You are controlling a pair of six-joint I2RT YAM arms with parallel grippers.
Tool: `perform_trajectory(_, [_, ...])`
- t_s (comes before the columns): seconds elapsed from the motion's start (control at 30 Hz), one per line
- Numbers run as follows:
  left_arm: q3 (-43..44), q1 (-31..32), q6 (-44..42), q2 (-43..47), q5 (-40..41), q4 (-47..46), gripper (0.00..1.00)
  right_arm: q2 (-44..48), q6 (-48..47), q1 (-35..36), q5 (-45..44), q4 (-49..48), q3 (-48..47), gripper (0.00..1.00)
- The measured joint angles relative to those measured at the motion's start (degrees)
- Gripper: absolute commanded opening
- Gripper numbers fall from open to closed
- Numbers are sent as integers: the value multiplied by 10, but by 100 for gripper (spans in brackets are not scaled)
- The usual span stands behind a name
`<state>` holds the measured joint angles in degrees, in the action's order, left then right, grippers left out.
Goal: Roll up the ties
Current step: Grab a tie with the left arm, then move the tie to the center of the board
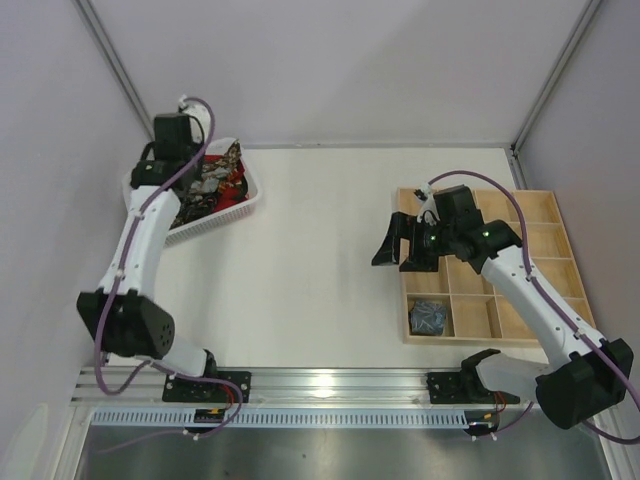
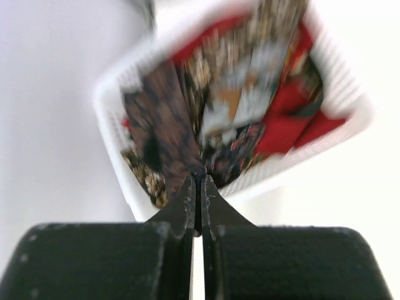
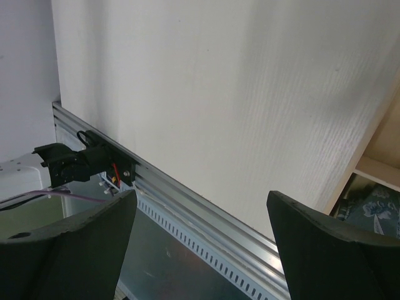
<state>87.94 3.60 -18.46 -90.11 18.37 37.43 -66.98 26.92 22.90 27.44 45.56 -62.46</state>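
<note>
**Left station.** The left gripper (image 2: pixel 199 181) hangs over the white basket (image 1: pixel 252 196) at the far left corner of the table (image 1: pixel 320 260). Its jaws are pressed together, and their tips are well above the heap of ties (image 2: pixel 237 112) that fills the basket. Folds of fabric run together at the tips, so read this as a tie being lifted off the heap. A brown tie (image 2: pixel 164 125) meets a dark patterned one at that point. You cannot tell which of the two is caught. The wrist view is blurred, so the patterns smear into one another. In the top view the arm covers the gripper and part of the basket.

**Right station.** The right gripper (image 1: pixel 398 256) hangs over bare table, just beside the left edge of the wooden tray (image 1: pixel 560 206). Its jaws are spread wide with nothing between them. One rolled grey-blue tie (image 1: pixel 428 317) sits in the tray's near left compartment, close to the gripper but apart from it. In the right wrist view this roll is cut off at the lower right corner, and only a patch of it shows.
</note>
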Motion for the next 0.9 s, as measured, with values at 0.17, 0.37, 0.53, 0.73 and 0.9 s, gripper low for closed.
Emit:
perform_trajectory(0.17, [86, -2, 91, 148, -85, -20, 1, -4, 0, 0, 0, -3, -13, 92])
perform_trajectory(0.37, [118, -2, 177, 356, -182, -125, 1, -4, 0, 0, 0, -4, -16, 92])
perform_trajectory(0.53, [170, -2, 214, 457, -220, -197, 1, -9, 0, 2, 1, -4, -34, 92])
perform_trajectory(0.73, [315, -2, 224, 462, -233, -193, 1, -28, 5, 16, 1, -10, -73, 91])
perform_trajectory(0.9, [408, 9, 204, 459, -225, -185, 0, -32, 14, 30, 1, -14, -87, 91])
